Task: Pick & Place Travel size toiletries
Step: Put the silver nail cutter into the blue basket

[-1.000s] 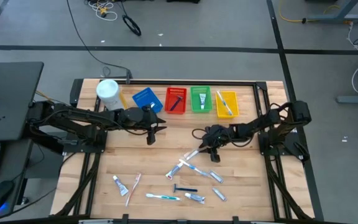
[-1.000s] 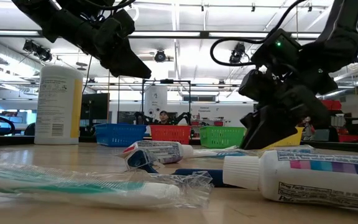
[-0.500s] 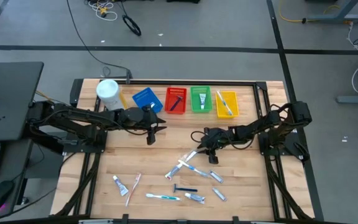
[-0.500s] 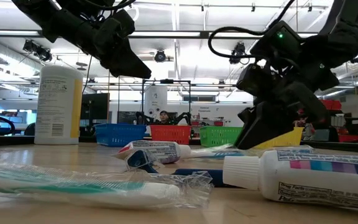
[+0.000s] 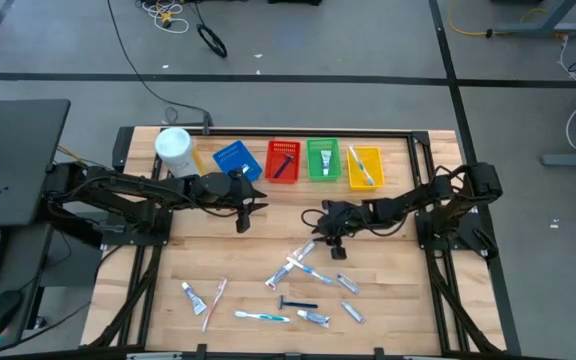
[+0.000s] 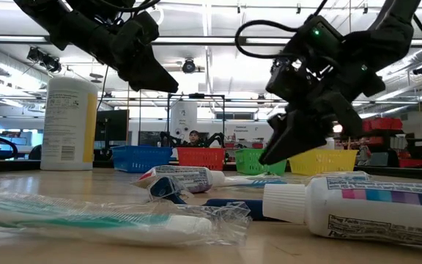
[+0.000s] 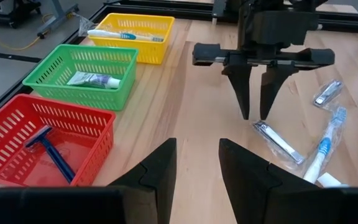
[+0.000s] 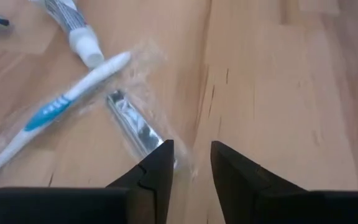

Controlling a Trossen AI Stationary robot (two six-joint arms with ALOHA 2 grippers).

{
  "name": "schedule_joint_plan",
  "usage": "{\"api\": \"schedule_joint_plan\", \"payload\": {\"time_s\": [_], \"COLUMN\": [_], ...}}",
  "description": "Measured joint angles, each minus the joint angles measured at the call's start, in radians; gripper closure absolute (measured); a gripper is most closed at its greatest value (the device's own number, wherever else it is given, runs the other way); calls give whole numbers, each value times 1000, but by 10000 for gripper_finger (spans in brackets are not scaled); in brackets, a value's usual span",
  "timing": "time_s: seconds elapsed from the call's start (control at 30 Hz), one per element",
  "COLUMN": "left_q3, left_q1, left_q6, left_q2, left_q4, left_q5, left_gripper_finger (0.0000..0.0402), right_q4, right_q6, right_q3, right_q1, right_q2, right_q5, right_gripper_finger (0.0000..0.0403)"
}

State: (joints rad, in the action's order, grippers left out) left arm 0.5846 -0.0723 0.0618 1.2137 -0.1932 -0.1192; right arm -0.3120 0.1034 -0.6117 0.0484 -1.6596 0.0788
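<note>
Wooden bench (image 5: 268,250): right gripper (image 7: 254,116), fingers part-spread and empty, hangs just above a flat silver nail clipper in crinkly clear wrap (image 8: 134,127). Light, thin, slippery; I'd pinch across its narrow width. White-blue wrapped toothbrush (image 8: 61,102) lies just beside, snag risk. Left gripper (image 5: 242,221) waits near the baskets, fingers apart, empty.

Two black jointed arms, looped black cables, green LED on wrist.
</note>
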Motion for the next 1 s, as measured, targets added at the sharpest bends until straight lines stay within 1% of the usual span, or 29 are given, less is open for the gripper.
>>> {"api": "schedule_joint_plan", "payload": {"time_s": [0.13, 0.23, 0.3, 0.43, 0.63, 0.73, 0.83, 1.0], "left_q3": [0, 0, 0, 0, 0, 0, 0, 0], "left_q1": [0, 0, 0, 0, 0, 0, 0, 0], "left_q6": [13, 13, 14, 14, 14, 14, 14, 14], "left_q2": [0, 0, 0, 0, 0, 0, 0, 0], "left_q4": [0, 0, 0, 0, 0, 0, 0, 0], "left_q5": [0, 0, 0, 0, 0, 0, 0, 0], "left_gripper_finger": [274, 274, 274, 274, 274, 274, 274, 274], "right_q4": [9, 9, 9, 16, -43, -52, -34, 29], "right_q6": [33, 67, 71, 71, 78, 77, 70, 81], "right_q3": [-22, -28, -28, -29, -29, -52, -79, -87], "right_q1": [0, 0, 0, -1, -1, -3, -4, -4], "right_q2": [0, 0, 0, -2, -55, -64, -64, -64], "right_q5": [9, 80, 106, 109, 110, 133, 160, 161], "right_gripper_finger": [288, 288, 288, 288, 284, 267, 241, 210]}}
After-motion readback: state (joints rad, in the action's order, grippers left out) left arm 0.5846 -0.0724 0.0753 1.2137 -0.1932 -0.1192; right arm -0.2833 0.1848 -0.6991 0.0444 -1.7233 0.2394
